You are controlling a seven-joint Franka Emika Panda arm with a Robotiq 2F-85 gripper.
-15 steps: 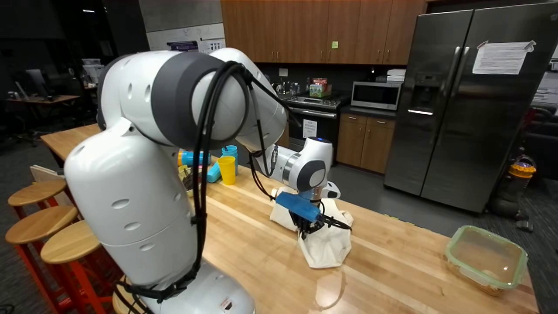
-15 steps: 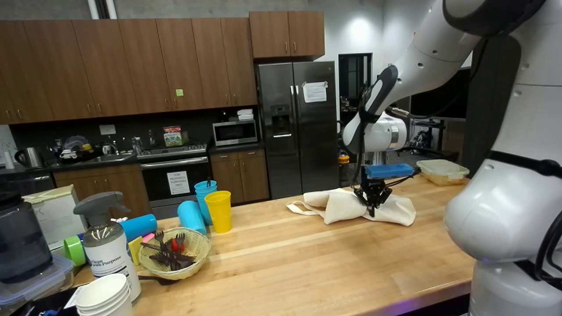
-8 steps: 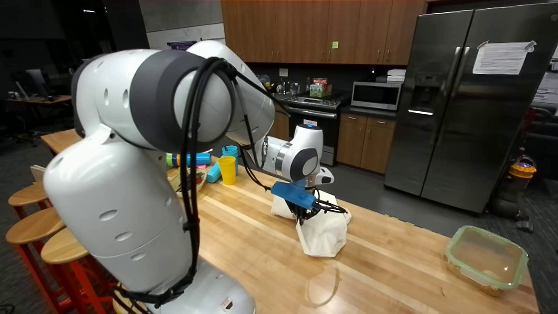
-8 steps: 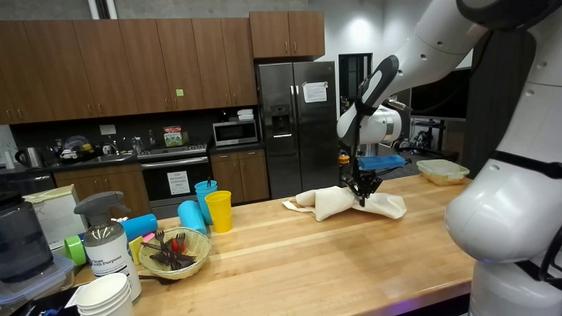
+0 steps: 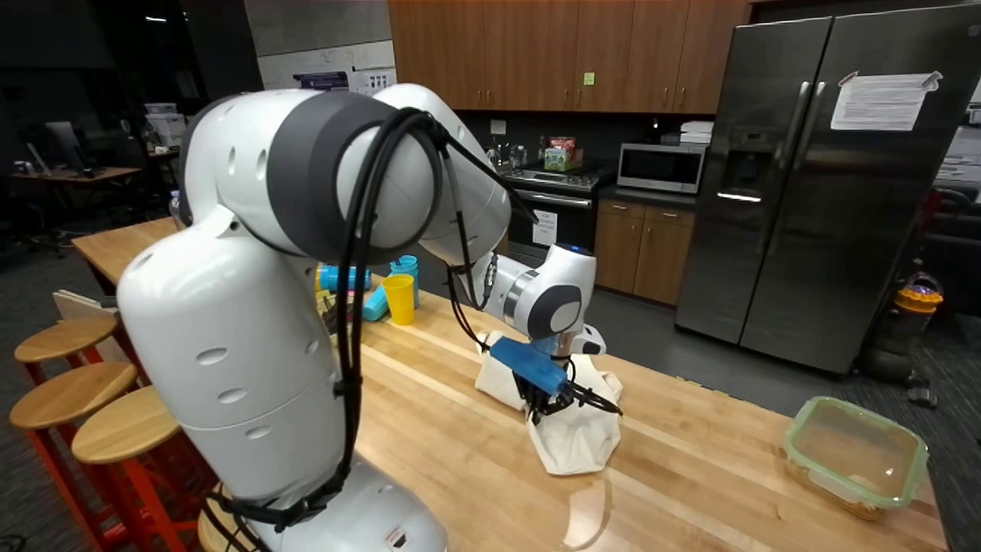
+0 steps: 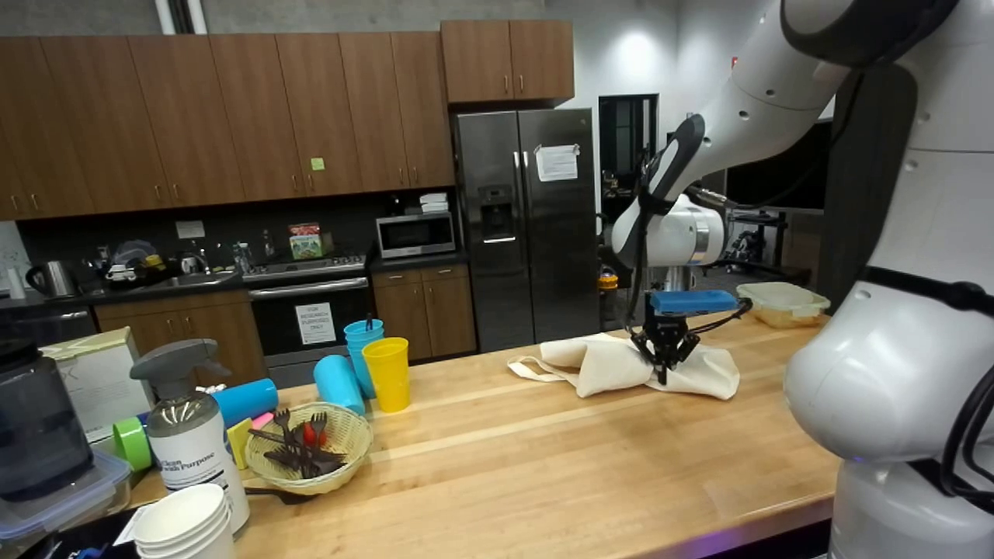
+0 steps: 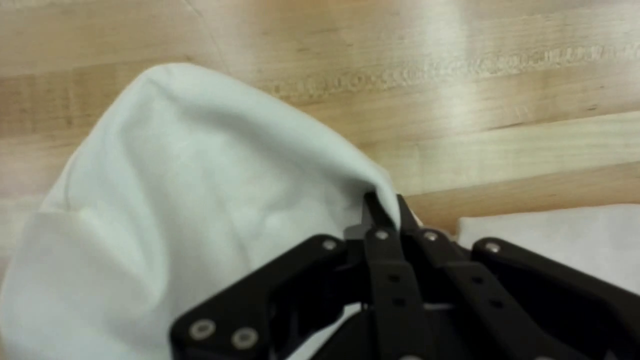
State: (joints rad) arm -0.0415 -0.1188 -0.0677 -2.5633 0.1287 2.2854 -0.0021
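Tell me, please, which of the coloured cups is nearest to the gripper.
The upright yellow cup. Besides its colour, its place sets it apart: the blue cups next to it appear farther from the gripper.

Research kitchen: oven [image 6: 276,324] bearing research-purposes sign [image 6: 314,323], fridge [image 6: 536,241], microwave [image 6: 415,234].

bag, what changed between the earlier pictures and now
The bag and end effector shifted left in both exterior views, then back right, ending slightly past where they began. The grip on the bag held. The yellow cup, basket and container stayed put.
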